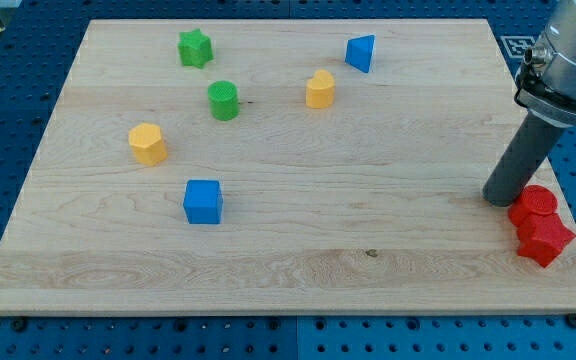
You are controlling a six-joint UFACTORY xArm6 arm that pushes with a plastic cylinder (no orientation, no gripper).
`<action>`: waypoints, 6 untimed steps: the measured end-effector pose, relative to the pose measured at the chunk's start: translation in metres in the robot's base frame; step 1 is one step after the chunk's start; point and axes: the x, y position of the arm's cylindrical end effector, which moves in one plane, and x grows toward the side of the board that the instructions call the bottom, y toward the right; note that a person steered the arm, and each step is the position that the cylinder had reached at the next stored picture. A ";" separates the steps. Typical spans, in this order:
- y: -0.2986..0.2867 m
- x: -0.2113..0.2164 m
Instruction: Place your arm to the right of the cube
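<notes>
A blue cube (203, 201) sits on the wooden board (298, 260) at the lower left of the view. My tip (500, 198) rests on the board near its right edge, far to the right of the cube. It stands just left of a red cylinder (537, 204), close to touching it. A red star-shaped block (543, 239) lies just below that cylinder.
A green star (195, 47) and a green cylinder (224, 100) lie at the upper left. A yellow hexagonal block (148, 143) lies left of centre. A yellow block (320, 89) and a blue triangular block (361, 52) lie at the upper middle.
</notes>
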 end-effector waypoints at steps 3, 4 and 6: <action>-0.056 0.001; -0.056 0.001; -0.056 0.008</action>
